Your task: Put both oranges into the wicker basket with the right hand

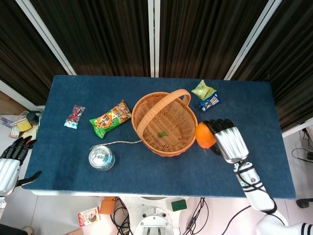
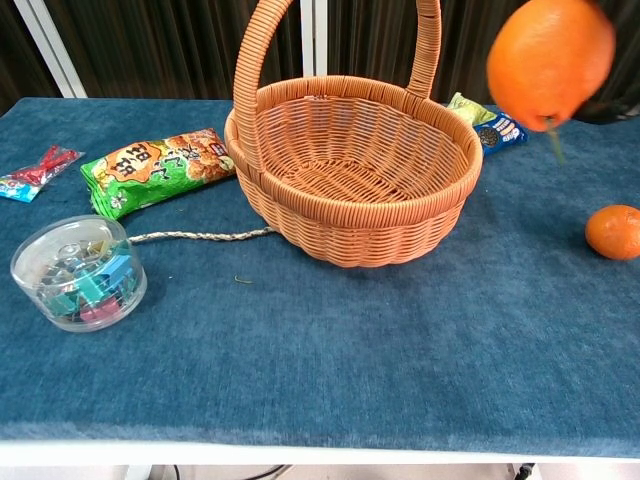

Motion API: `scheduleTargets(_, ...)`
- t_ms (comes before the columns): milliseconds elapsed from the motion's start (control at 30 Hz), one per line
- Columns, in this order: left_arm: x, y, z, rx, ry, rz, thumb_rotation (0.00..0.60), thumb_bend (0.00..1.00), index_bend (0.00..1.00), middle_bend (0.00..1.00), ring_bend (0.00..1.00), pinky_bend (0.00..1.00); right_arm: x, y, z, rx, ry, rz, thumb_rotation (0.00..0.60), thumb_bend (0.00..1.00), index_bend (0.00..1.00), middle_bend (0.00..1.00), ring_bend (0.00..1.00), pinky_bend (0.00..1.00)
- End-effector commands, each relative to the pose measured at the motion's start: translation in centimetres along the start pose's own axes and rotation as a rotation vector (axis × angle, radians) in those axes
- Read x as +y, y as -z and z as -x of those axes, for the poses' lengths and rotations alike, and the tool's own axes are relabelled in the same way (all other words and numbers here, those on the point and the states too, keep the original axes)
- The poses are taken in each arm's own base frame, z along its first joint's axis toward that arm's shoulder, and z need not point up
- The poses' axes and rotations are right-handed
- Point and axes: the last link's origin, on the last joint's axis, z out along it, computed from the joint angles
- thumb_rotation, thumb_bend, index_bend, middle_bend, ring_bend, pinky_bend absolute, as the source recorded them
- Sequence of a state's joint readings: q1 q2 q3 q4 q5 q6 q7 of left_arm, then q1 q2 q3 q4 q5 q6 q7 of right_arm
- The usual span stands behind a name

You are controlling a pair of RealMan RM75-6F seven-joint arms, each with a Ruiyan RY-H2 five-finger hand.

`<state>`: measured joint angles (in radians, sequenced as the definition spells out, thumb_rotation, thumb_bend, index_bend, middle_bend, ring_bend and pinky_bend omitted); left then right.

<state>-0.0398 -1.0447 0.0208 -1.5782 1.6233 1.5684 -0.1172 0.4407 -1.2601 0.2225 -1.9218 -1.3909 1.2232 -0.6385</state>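
Note:
My right hand (image 1: 228,140) grips a large orange (image 1: 205,135) and holds it in the air just off the right rim of the wicker basket (image 1: 177,119). In the chest view this orange (image 2: 550,60) hangs high above the table, to the right of the basket (image 2: 350,225), with a short stem under it. A smaller orange (image 2: 613,231) lies on the blue cloth at the right; in the head view the hand hides it. A small green leaf (image 1: 162,133) lies inside the basket. My left hand (image 1: 10,164) hangs off the table's left edge, holding nothing, fingers apart.
A green snack bag (image 1: 110,118) and a red candy packet (image 1: 74,116) lie left of the basket. A clear round tub (image 1: 101,157) of clips stands front left, with a string (image 1: 122,142) running to the basket. Two small packets (image 1: 206,95) lie behind the basket on the right.

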Motion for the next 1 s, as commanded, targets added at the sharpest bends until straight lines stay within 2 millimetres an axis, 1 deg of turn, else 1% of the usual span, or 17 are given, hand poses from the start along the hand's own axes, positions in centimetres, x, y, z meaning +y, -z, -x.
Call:
scheduleTargets(33,-0.2,-0.1,-0.1,0.002,0.005,-0.004,0.600,0.12,0.12,0.06,0.04,0.18,-2.7,-4.8,0.9,-0.059,-0.010,-0.015,0.600,0.30,0.42,0.31,0.29,0.34)
scheduleTargets(167,-0.4,-0.2,-0.2,0.007,0.013,-0.009,0.600,0.12,0.12,0.06,0.04,0.18,-4.1,-7.4,2.5,-0.118,-0.072,0.015,0.600,0.30,0.40,0.31,0.29,0.35)
scheduleTargets(400,-0.8,-0.5,-0.2,-0.001,0.022,-0.017,0.600,0.12,0.12,0.06,0.03,0.18,-6.1,-10.7,4.5,-0.133,-0.114,0.055,0.600,0.30,0.38,0.27,0.29,0.35)
scheduleTargets(567,-0.9,-0.7,-0.1,-0.008,0.013,-0.016,0.600,0.12,0.12,0.06,0.03,0.18,-7.6,-12.1,5.9,-0.143,-0.137,0.058,0.600,0.30,0.33,0.24,0.28,0.35)
scheduleTargets(667,-0.8,-0.8,0.0,-0.011,0.009,-0.011,0.600,0.12,0.12,0.06,0.03,0.18,-8.9,-12.7,6.9,-0.163,-0.166,0.052,0.600,0.30,0.32,0.24,0.28,0.35)
scheduleTargets(733,-0.7,-0.8,0.0,-0.013,0.007,-0.007,0.600,0.12,0.12,0.06,0.03,0.18,-9.4,-13.0,7.5,-0.183,-0.153,0.043,0.600,0.29,0.31,0.23,0.28,0.35)
scheduleTargets(800,-0.7,-0.7,0.1,-0.015,0.004,-0.001,0.600,0.12,0.12,0.06,0.03,0.18,-10.0,-13.2,8.1,-0.210,-0.133,0.036,0.600,0.28,0.26,0.21,0.27,0.35)
scheduleTargets(867,-0.6,-0.7,0.1,-0.018,0.002,0.003,0.600,0.12,0.12,0.06,0.03,0.18,-10.4,-13.3,8.6,-0.234,-0.133,0.035,0.600,0.27,0.15,0.15,0.22,0.35)
scheduleTargets(900,-0.6,-0.7,0.1,-0.019,0.002,0.005,0.600,0.12,0.12,0.06,0.03,0.18,-10.5,-13.3,8.7,-0.243,-0.138,0.036,0.600,0.26,0.12,0.12,0.20,0.35)
scheduleTargets(933,-0.6,-0.7,0.1,-0.020,0.003,0.006,0.600,0.12,0.12,0.06,0.03,0.18,-10.6,-13.2,8.9,-0.257,-0.144,0.037,0.600,0.25,0.07,0.08,0.16,0.34)
scheduleTargets(1000,-0.6,-0.7,0.1,-0.020,0.006,0.007,0.600,0.12,0.12,0.06,0.03,0.18,-10.7,-13.0,9.3,-0.300,-0.143,0.031,0.600,0.24,0.02,0.02,0.07,0.30)
